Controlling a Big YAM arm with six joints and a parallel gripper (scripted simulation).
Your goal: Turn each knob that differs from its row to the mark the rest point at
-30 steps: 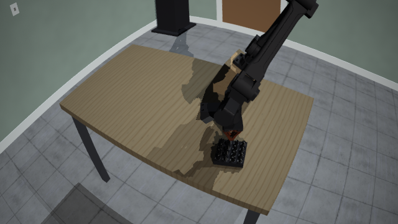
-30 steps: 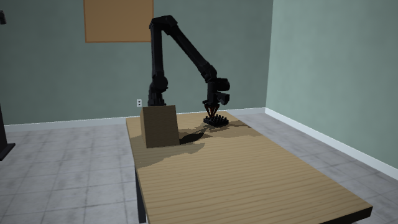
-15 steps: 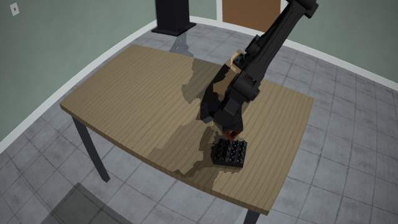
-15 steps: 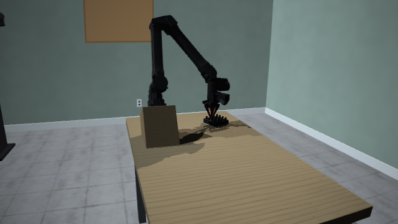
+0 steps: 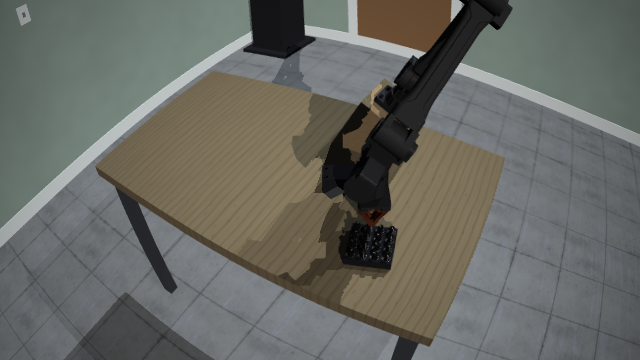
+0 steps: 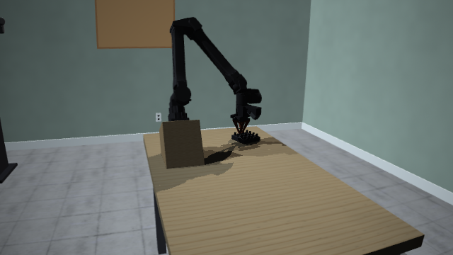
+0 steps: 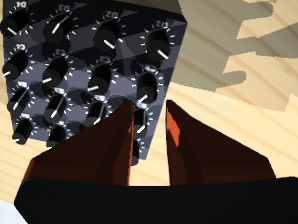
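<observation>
The black knob box (image 5: pixel 370 247) (image 6: pixel 246 137) (image 7: pixel 73 50) stands on the wooden table (image 5: pixel 225 150) (image 6: pixel 265 198), near its right front edge in the top view. It has several rows of black knobs with white lines. My gripper (image 5: pixel 372 216) (image 6: pixel 241 128) (image 7: pixel 149 109) points down over one edge of the box. Its orange fingers stand a narrow gap apart on either side of a knob (image 7: pixel 141 123) in the edge column near a corner. The fingers show a little room beside that knob. I can read some of the knob names.
A brown block (image 6: pixel 182 143) stands on the table by the arm's base, and it is mostly hidden behind the arm in the top view. A black pedestal (image 5: pixel 277 25) stands on the floor beyond the table. The table edge runs close to the knob box.
</observation>
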